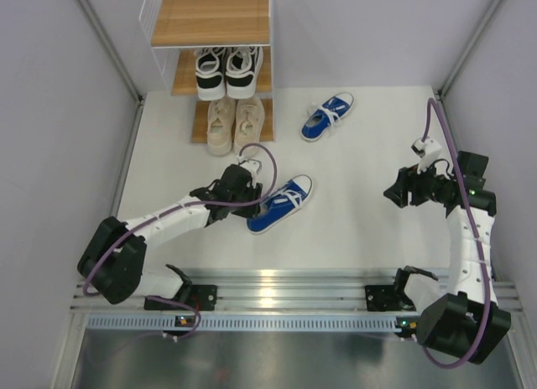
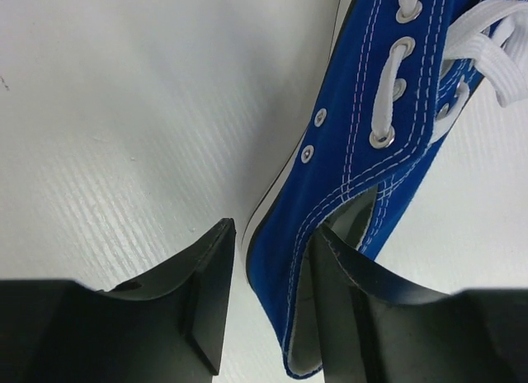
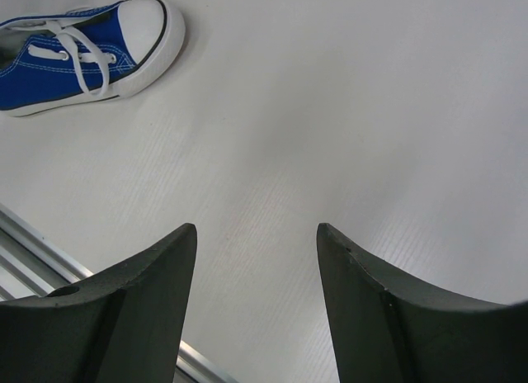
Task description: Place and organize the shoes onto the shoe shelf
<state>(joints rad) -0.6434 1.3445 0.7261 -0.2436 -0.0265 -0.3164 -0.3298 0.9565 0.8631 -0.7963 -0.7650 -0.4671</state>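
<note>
The shoe shelf stands at the back. Its middle board holds the black-and-white pair and its lowest board the beige pair; the top board is bare. One blue shoe lies on the table right of the shelf. A second blue shoe lies mid-table. My left gripper is open at that shoe's heel. In the left wrist view the gripper straddles the blue shoe's side wall, one finger inside the opening, the other outside with a gap. My right gripper is open and empty.
Grey walls close in the white table on the left, back and right. A metal rail runs along the near edge by the arm bases. The nearer blue shoe also shows in the right wrist view.
</note>
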